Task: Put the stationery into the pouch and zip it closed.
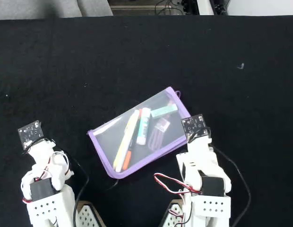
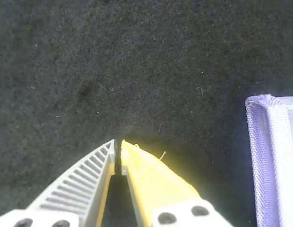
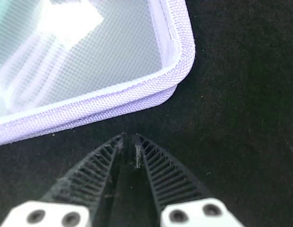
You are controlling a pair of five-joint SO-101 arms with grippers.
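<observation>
A clear mesh pouch with purple edging lies slanted in the middle of the black table. Inside it I see a yellow pen, an orange pen, a white glue stick, a teal eraser and a small clear item. My left gripper is shut with nothing in it, over bare cloth to the left of the pouch's edge. My right gripper is shut and empty, just off the pouch's purple corner. In the high view both arms sit near the table's front edge.
The black cloth covers the whole table. A grey wall strip and cables lie beyond the far edge. Red and white wires trail by the right arm's base.
</observation>
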